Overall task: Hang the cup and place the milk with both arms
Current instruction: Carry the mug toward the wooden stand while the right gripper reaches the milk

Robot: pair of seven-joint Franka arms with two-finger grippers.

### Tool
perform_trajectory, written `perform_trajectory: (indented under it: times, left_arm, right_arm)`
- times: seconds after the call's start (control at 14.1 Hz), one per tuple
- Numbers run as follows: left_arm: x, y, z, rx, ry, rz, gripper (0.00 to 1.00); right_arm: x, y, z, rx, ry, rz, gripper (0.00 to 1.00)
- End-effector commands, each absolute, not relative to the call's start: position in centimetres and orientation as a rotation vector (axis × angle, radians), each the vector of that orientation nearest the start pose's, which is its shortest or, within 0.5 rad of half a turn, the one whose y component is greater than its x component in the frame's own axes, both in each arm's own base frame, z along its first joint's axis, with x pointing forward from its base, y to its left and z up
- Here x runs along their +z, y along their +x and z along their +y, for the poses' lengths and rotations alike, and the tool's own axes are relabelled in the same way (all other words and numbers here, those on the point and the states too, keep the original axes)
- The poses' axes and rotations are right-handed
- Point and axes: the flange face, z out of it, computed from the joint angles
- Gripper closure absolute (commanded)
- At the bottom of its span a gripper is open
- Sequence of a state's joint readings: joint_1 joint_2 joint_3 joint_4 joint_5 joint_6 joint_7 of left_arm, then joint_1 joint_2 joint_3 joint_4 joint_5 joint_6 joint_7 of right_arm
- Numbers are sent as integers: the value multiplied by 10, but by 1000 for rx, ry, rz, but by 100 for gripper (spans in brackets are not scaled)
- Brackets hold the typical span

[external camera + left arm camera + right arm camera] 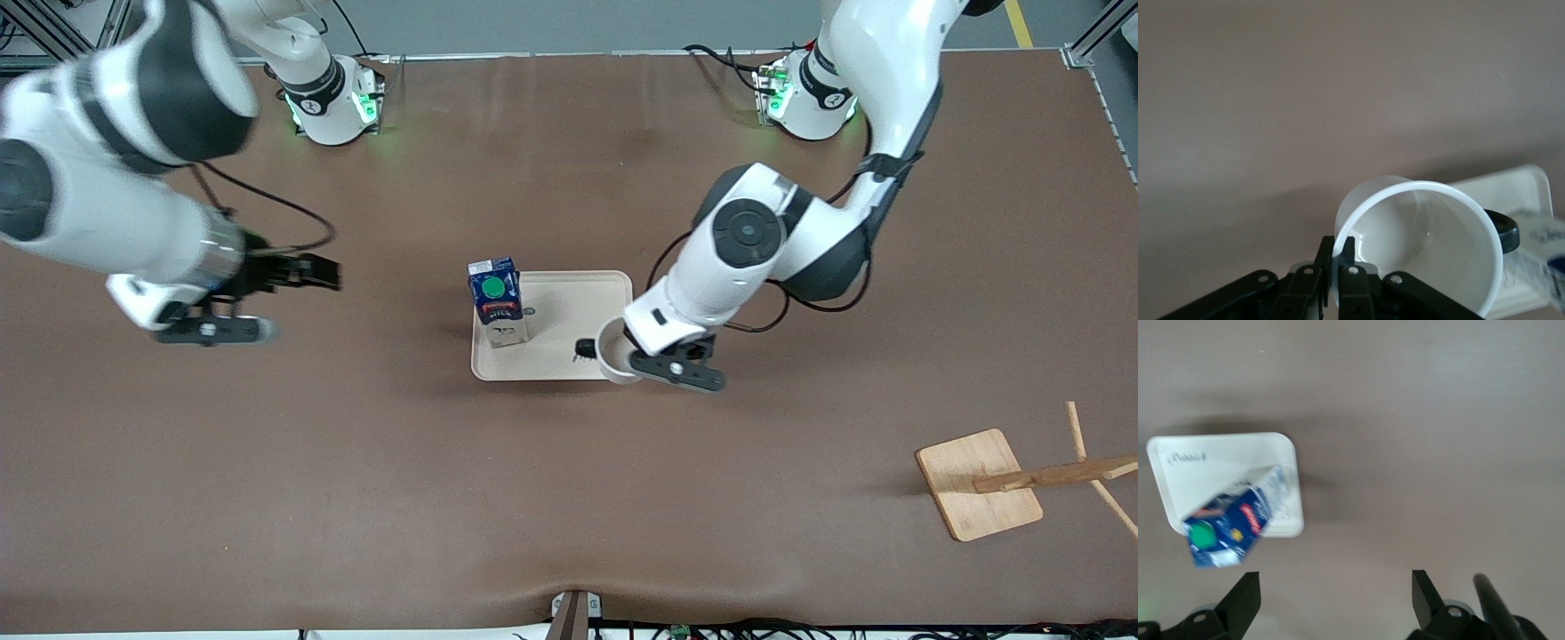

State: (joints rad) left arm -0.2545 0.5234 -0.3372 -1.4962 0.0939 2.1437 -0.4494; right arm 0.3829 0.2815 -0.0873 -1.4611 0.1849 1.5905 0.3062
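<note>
Nearest the front camera, toward the left arm's end of the table, I see the wooden rack lying well apart from everything else, its square base flat and its pegged post pointing off the table's edge. Farther from the camera, at mid-table, my left gripper is clamped on the cup's rim; in the left wrist view the fingers pinch the white wall of the cup, whose mouth faces the camera and whose black handle points toward the tray. It is held in the air above the corner of the beige tray toward the left arm's end. On the tray's other end the milk stands upright, green cap up. My right gripper hovers over bare table toward the right arm's end, jaws spread wide with nothing between them.
</note>
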Motion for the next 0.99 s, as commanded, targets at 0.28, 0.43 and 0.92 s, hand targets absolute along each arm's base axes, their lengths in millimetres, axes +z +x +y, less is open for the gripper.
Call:
perform_trajectory:
  times: [0.28, 0.43, 0.92]
  left_arm:
    - [470, 662, -193, -223, -3345, -448, 100]
    - [485, 671, -126, -240, -3312, -650, 100]
    - [521, 678, 11, -341, -3141, -1359, 100]
  right_arm:
    - [443, 587, 331, 212, -3025, -115, 0]
    - [417, 574, 370, 202, -3031, -203, 0]
    - [369, 533, 415, 244, -3095, -440, 0]
